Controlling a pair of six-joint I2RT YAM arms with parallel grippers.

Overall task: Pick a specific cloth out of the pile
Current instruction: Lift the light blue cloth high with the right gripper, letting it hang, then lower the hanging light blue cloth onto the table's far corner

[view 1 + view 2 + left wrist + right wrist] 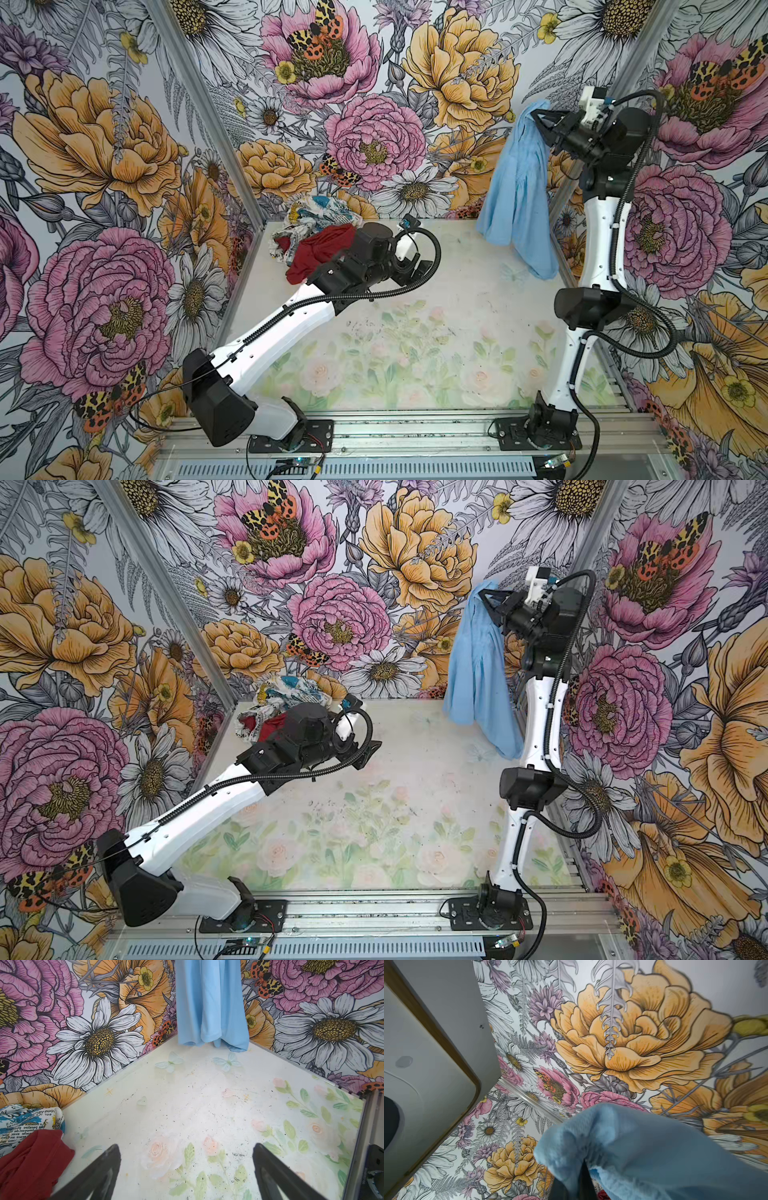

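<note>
Presently my right fingers (547, 124) pinch the cloth (515, 187) by its top, so it hangs below them, long axis vertical, well apart from the pile (316, 232) (beside which my left fingers (110, 1157) stand wide, holding nothing).

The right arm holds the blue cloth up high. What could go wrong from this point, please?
The right gripper pinches only a small fold near the top of the cloth, so the hanging weight might pull it free. Its lower hem hangs close to the table; whether it touches I cannot tell, so a sideways move may drag it. The open left gripper sits beside the pile and could disturb it.
</note>
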